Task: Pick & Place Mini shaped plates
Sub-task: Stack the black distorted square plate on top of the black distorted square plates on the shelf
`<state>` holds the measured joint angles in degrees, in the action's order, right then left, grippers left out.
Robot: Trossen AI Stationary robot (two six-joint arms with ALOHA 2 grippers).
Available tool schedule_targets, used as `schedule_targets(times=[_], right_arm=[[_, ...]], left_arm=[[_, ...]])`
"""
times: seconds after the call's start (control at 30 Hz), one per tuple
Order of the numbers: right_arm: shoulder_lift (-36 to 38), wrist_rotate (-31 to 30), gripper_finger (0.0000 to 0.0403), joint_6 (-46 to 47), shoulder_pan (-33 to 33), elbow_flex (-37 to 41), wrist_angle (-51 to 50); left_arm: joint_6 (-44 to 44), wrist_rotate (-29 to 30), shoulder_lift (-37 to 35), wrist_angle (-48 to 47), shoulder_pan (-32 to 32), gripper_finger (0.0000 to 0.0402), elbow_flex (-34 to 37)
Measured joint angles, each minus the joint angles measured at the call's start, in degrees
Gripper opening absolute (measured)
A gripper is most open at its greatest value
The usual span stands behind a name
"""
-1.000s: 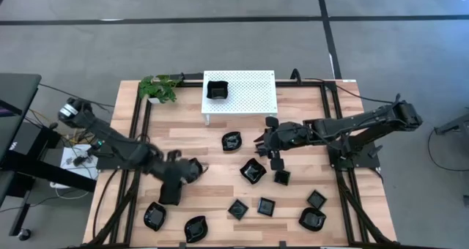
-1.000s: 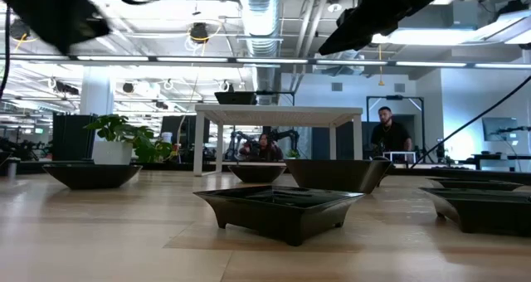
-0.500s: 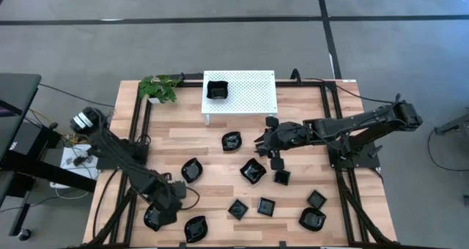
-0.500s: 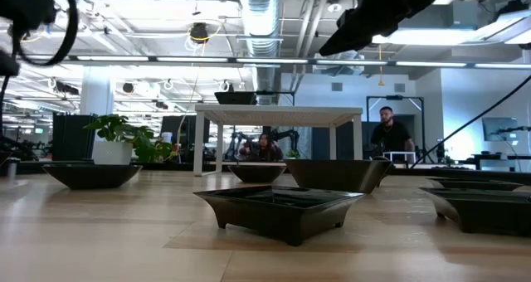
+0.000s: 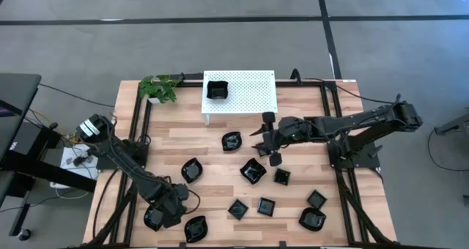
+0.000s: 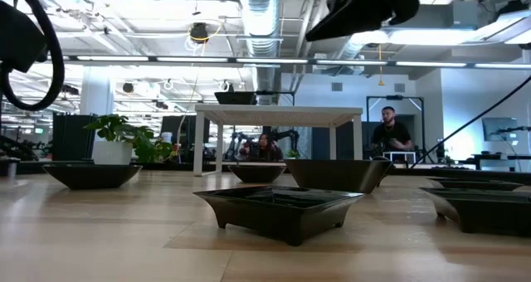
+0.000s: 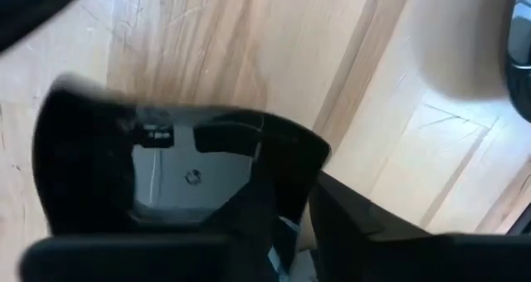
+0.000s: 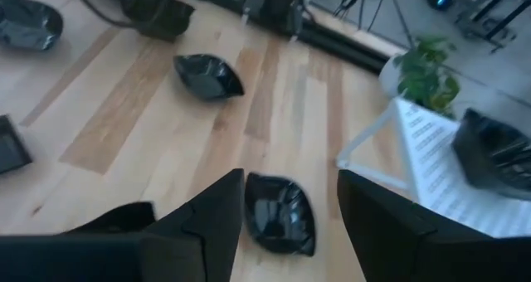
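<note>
While the left gripper [image 5: 163, 214] sits low at the near left corner of the pale wooden plank tabletop [image 5: 183, 139], its fingers straddle the rim of a glossy black square mini plate [image 7: 166, 170], one finger inside the dish and one outside; whether they are pressing the rim I cannot tell. In the high view that plate [image 5: 154, 217] lies mostly under the gripper, just beside a black leaf-shaped plate [image 5: 195, 228].

The right gripper [image 5: 265, 140] hangs above the middle of the tabletop with its two dark fingers [image 8: 220, 211] spread apart and holding nothing. A black wavy-rimmed plate [image 8: 280, 213] lies on the wood between them in the right wrist view, clear of both fingers; from above it [image 5: 231, 140] sits just in front of the white perforated rack [image 5: 253, 91].

One black square plate [image 5: 217, 90] rests on top of that rack. The other black mini plates [image 5: 264, 205] are scattered across the near half of the tabletop. A small green potted plant [image 5: 159, 88] stands at the far left corner.
</note>
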<state>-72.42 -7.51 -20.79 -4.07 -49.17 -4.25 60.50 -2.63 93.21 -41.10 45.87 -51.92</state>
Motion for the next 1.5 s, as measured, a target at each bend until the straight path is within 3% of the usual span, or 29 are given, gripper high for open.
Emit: schedule_targets(times=[0.17, 0.5, 0.7, 0.93, 1.17, 1.33, 1.5], right_arm=[[0.00, 0.00, 0.0195, -0.77, 1.50, 0.00, 1.62], [0.00, 0.14, 0.0197, -0.75, 3.99, 0.00, 3.47], [0.00, 0.16, 0.0198, -0.73, 4.23, 0.00, 3.52], [0.00, 0.18, 0.0197, 1.28, 4.21, 0.00, 3.56], [0.00, 0.20, 0.0192, 6.01, 4.21, 0.00, 3.26], [0.00, 0.18, 0.0185, 8.77, 4.21, 0.00, 2.77], [0.00, 0.16, 0.0179, 12.92, 4.14, -0.02, 1.39]], left_arm=[[0.20, 0.06, -0.32, 0.02, 0.00, 0.0010, -0.11], [-3.81, 6.88, -7.14, -4.37, -3.23, 0.0004, -2.01], [-13.54, 13.26, -11.17, -12.75, -6.42, 0.0004, -6.53], [-36.07, 24.20, -11.55, -22.36, -13.02, 0.0004, -15.27], [-62.98, 38.53, -11.54, -21.89, -27.79, 0.0006, -21.77], [-78.43, 39.43, -11.54, -14.35, -41.06, 0.0007, -24.17], [-94.63, 35.48, -10.77, -3.32, -52.50, 0.0007, -24.22]])
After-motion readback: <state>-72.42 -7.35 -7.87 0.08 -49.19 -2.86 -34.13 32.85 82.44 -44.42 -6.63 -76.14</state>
